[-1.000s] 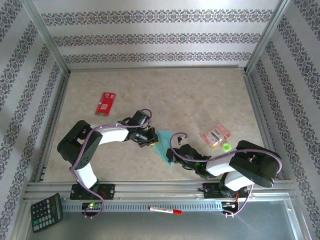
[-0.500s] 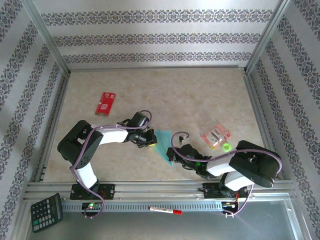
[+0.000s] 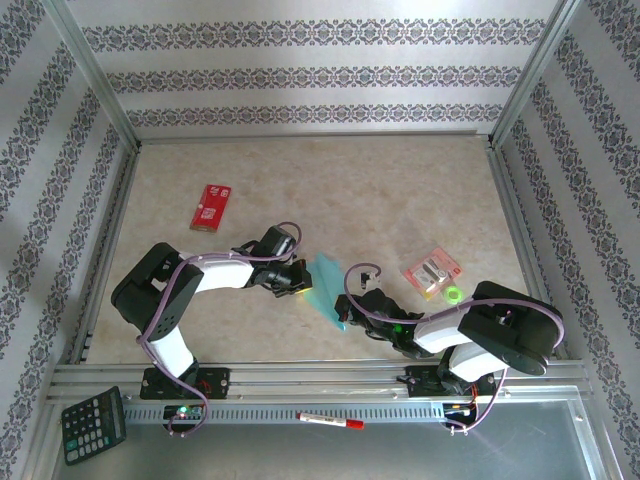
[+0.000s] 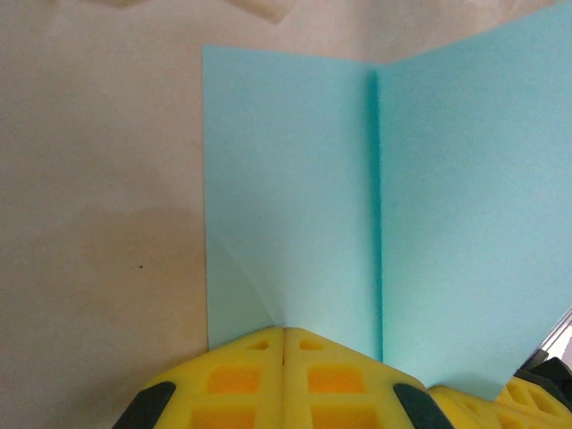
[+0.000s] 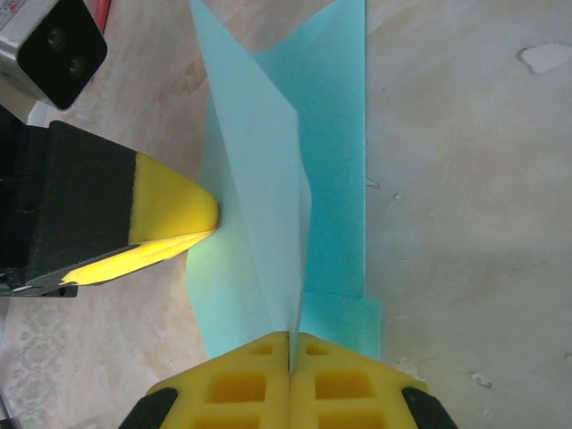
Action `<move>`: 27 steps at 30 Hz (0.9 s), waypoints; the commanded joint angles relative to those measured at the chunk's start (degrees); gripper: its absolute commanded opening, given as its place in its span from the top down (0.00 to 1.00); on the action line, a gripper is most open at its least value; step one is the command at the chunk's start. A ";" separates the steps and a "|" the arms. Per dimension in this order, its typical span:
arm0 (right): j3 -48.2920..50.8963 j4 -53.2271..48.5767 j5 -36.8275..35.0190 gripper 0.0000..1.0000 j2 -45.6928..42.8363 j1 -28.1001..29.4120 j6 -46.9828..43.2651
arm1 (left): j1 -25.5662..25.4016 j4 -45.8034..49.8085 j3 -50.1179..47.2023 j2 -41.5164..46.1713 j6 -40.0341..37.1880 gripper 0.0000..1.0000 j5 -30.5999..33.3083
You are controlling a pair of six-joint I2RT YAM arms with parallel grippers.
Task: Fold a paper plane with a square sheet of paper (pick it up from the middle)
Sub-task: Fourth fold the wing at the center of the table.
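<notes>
The light teal-blue sheet of paper (image 3: 327,285) is creased into a narrow shape and stands partly raised off the table between both grippers. My left gripper (image 3: 304,284) is shut on its left edge. In the left wrist view the yellow jaws (image 4: 284,332) meet on the paper (image 4: 357,197), which shows one vertical crease. My right gripper (image 3: 350,306) is shut on the near end. In the right wrist view its jaws (image 5: 293,338) pinch a raised fold of the paper (image 5: 259,179), and the left gripper's yellow fingers (image 5: 170,219) touch the sheet from the left.
A red rectangular packet (image 3: 211,206) lies at the back left. A pink-and-yellow packet (image 3: 432,270) and a small green object (image 3: 452,294) lie right of the paper. A calculator (image 3: 93,425) and a red pen (image 3: 330,420) rest on the near rail.
The paper has kept nearly the same narrow, partly raised shape. The left gripper has barely moved. The right gripper has barely moved.
</notes>
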State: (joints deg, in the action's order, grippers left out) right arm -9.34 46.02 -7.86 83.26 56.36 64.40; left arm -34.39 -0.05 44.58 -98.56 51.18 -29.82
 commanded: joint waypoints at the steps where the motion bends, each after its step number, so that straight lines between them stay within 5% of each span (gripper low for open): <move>1: 0.38 -1.80 -1.34 1.00 0.15 -0.46 0.60 | 0.55 6.59 -1.90 -1.41 -1.30 1.00 3.90; 27: -3.33 -1.37 4.17 1.00 2.17 -0.64 -0.73 | 0.62 8.32 -0.65 -1.90 -2.49 1.00 3.87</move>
State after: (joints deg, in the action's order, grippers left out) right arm -11.60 46.06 -4.97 86.15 55.99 64.55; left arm -34.39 0.60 44.91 -98.56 50.15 -29.74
